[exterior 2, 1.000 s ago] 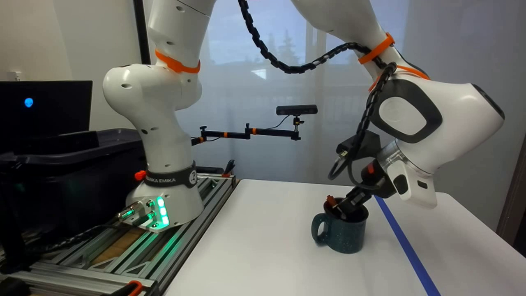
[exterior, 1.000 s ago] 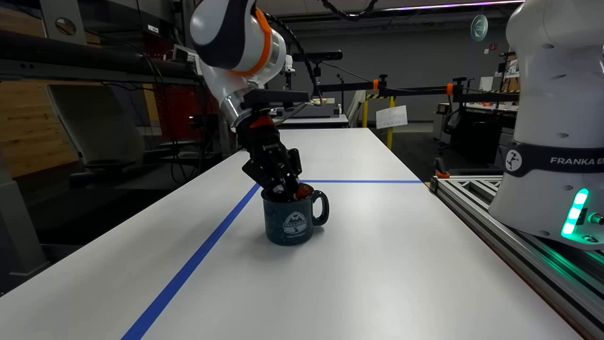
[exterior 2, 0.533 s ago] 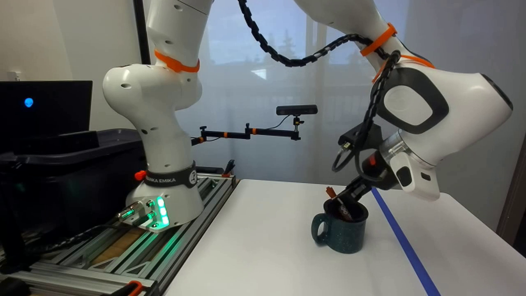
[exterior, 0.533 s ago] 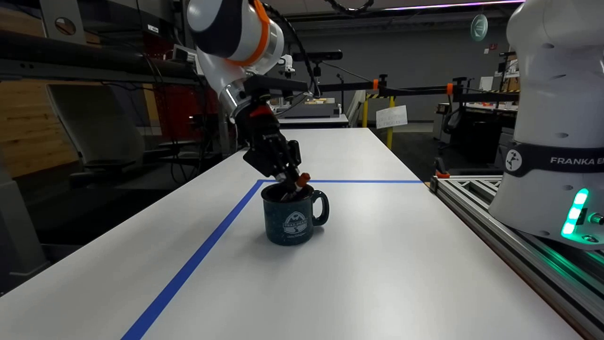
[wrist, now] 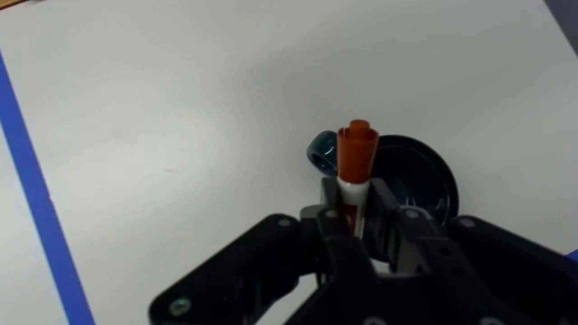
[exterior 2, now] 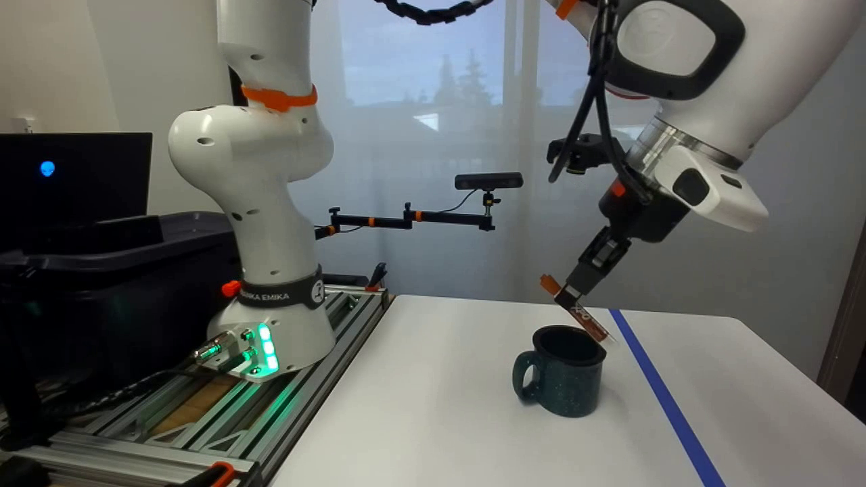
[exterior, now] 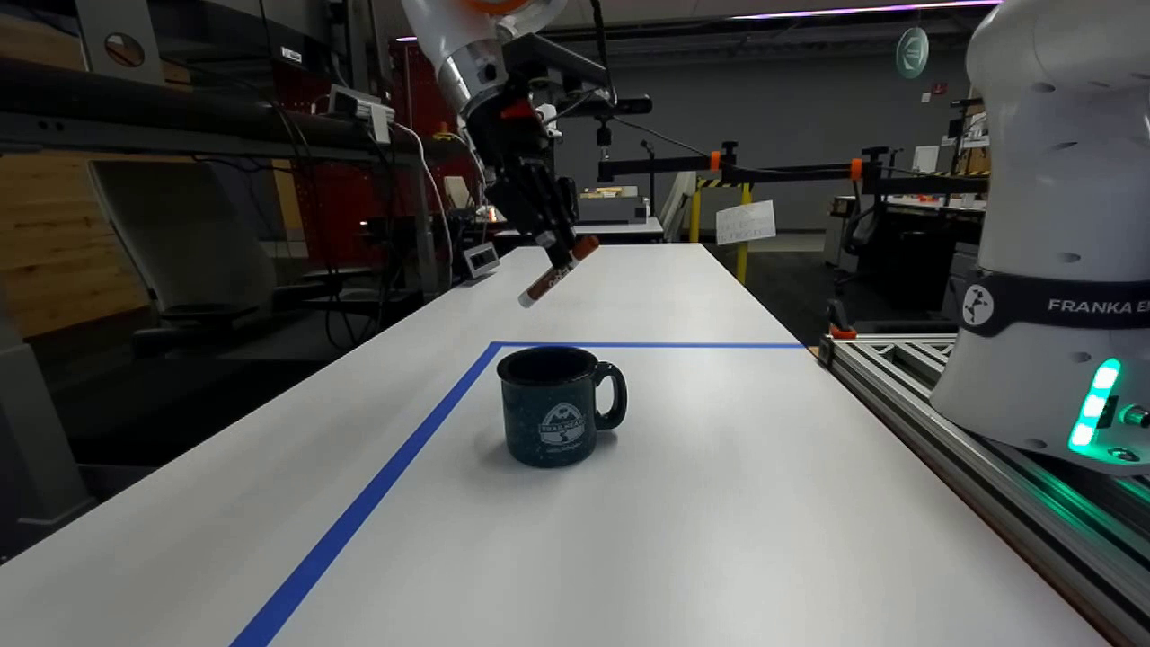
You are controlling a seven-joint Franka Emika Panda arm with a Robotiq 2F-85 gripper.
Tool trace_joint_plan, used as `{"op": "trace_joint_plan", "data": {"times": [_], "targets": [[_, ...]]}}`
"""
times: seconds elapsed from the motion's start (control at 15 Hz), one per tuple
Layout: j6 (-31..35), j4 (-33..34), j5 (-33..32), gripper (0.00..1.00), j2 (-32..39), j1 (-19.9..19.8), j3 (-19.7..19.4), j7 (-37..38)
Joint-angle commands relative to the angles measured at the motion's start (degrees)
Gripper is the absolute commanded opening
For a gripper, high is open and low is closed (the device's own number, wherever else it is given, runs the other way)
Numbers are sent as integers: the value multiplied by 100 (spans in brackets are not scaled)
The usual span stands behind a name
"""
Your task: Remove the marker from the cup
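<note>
The cup (exterior: pixel 550 418) is a squat dark blue mug with a side loop handle and a pale emblem. It stands upright on the white table, and shows also in an exterior view (exterior 2: pixel 572 389) and the wrist view (wrist: pixel 417 176). My gripper (exterior: pixel 564 259) is shut on the marker (exterior: pixel 544 286), above the cup's rim. The marker has an orange cap and a brown-red labelled body, and is held tilted, cap end up. In an exterior view the gripper (exterior 2: pixel 568 297) and marker (exterior 2: pixel 588 323) are above the cup. In the wrist view the marker (wrist: pixel 356 155) sits between both fingertips (wrist: pixel 354 194).
Blue tape (exterior: pixel 386 485) runs along and across the white table (exterior: pixel 719 521). The robot base (exterior: pixel 1033 377) stands on a metal rail frame at the table's side. A small grey box (exterior: pixel 482 260) lies at the far table edge. A camera on a bracket (exterior 2: pixel 488 181) stands behind.
My gripper has risen out of the cup with the marker in it. The marker was inside the cup and is now fully above it. The cup has not moved.
</note>
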Motion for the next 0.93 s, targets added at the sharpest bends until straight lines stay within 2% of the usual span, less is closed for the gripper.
{"op": "trace_joint_plan", "data": {"times": [0.0,0.33,0.6,0.87], "targets": [[1396,-957,-586,5,-596,-14,-99,173],[3754,-1556,-738,5,-319,-173,-305,496],[5654,-1951,-499,5,309,-198,-365,679],[6223,-2014,54,5,955,-277,-107,418]]}}
